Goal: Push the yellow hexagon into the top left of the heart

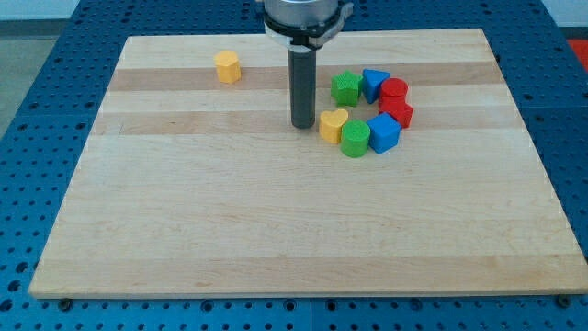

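Note:
A yellow hexagon [228, 67] sits alone near the view's top left of the wooden board [276, 230]. A yellow heart [333, 124] lies right of centre, touching a green block [355, 138] below and to its right. My tip [302, 125] stands on the board just left of the yellow heart, close to it or touching it. The hexagon is well apart from the tip, up and to the view's left.
Around the heart, in a loose ring: a green star-like block [345, 88], a blue triangle [374, 84], a red block [394, 91], a second red block [399, 112], and a blue block [384, 133]. Blue perforated table surrounds the board.

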